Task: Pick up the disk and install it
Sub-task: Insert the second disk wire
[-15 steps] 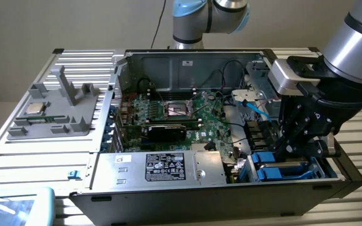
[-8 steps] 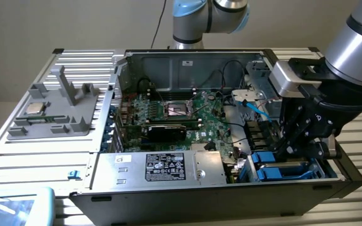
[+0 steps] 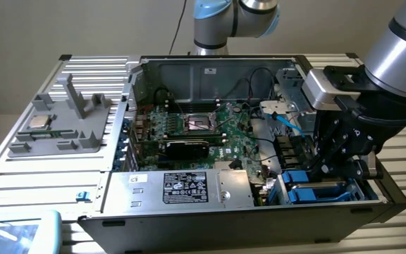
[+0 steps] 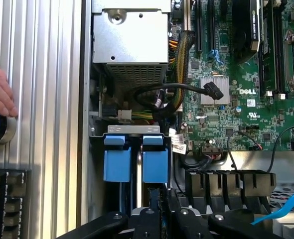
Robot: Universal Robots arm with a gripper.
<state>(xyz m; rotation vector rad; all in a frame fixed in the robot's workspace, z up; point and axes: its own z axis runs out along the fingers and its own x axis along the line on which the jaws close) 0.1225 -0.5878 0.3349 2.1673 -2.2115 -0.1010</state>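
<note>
claw point(image 3: 328, 170): sitting clenched down in the drive bay, pinching the disk
disk point(image 4: 135, 164): lying straight ahead of the fingertips, blue bracket's long axis running away from them

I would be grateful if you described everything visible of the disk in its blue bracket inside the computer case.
The disk sits in the drive bay at a corner of the open computer case, at the exterior view's lower right, beside the big silver box. Mostly its bright blue plastic bracket shows: two glossy blocks with tabs, split by a narrow pale strip, under a grey metal bar. The gripper is directly over it, black fingers at its near end; whether they touch it cannot be told.
</note>
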